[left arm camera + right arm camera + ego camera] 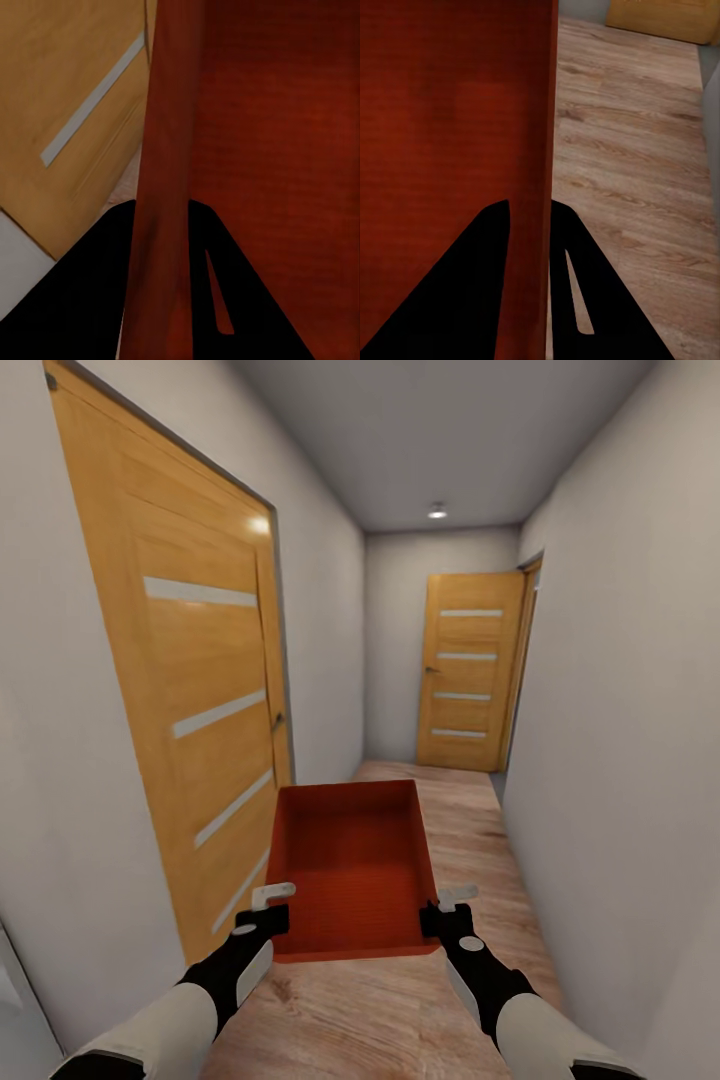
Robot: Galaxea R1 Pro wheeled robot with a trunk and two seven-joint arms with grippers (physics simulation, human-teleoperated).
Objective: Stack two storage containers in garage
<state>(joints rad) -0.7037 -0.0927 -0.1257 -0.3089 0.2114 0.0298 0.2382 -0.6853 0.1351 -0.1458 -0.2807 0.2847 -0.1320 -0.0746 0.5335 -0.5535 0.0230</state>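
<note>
Storage container (pixel 352 860): one, orange-red, rectangular, open-topped, with slightly tapered walls. It is held level above the wood plank floor (pixel 400 1010) in the middle of a narrow corridor, straight ahead of the robot. Nothing is seen inside it; the textured bottom is bare.

Left gripper (pixel 272 908): one, closed on the container's left wall near the near corner. In the left wrist view the wall (pixel 161 187) is seen passing between the two dark fingers (pixel 82 300), one inside the container and one outside.

Right gripper (pixel 445 908): one, closed on the container's right wall near the near corner. In the right wrist view the wall (pixel 540 150) is seen clamped between the fingers (pixel 457 300) in the same manner.

Wooden doors: two, each with four pale horizontal strips. One door (pixel 190 690) is set in the left wall beside the container; the other door (pixel 468 670) is at the far end of the corridor.

Ceiling light (pixel 437 512): one, round, lit.
</note>
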